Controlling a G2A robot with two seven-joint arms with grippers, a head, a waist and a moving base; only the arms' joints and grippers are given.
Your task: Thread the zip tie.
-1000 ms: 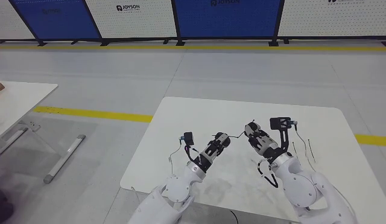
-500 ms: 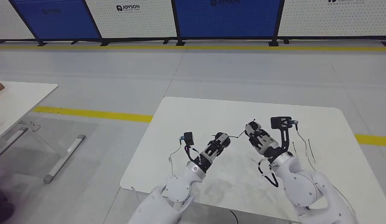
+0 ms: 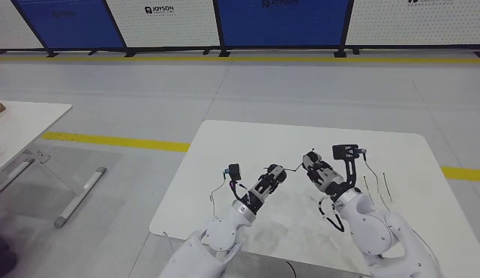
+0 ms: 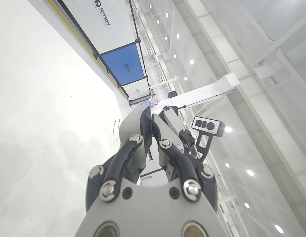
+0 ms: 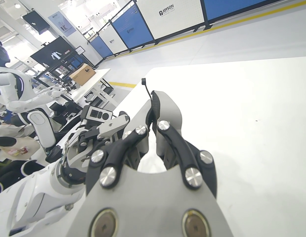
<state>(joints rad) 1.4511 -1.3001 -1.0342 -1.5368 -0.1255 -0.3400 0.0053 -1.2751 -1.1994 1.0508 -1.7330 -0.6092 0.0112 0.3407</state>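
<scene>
The zip tie point(image 3: 295, 169) is held in the air above the surface point(image 3: 240, 143), strung as a thin black strand between the 2 grippers. Its long axis runs roughly from one arm to the other. Its square head is seen poking out just past the fingertips of the right gripper point(image 5: 153, 101), which is clamped on the strap just behind the head. The left gripper point(image 4: 150, 115) is pressed together as well. The strand is too thin to be followed with certainty, but the tail end is judged to be pinched between its pads.

The 2 grippers are set near each other, tips facing, and the head lies from the left gripper toward the right arm. The threading is judged not yet done, since no closed loop is seen. The coming move is thought to turn on the tail tip being lined up with the slot in the head, so the left gripper's end must be brought round to the head. 2 spare ties point(image 3: 387, 186) are laid on the surface beyond the right arm, well apart from the grippers.
</scene>
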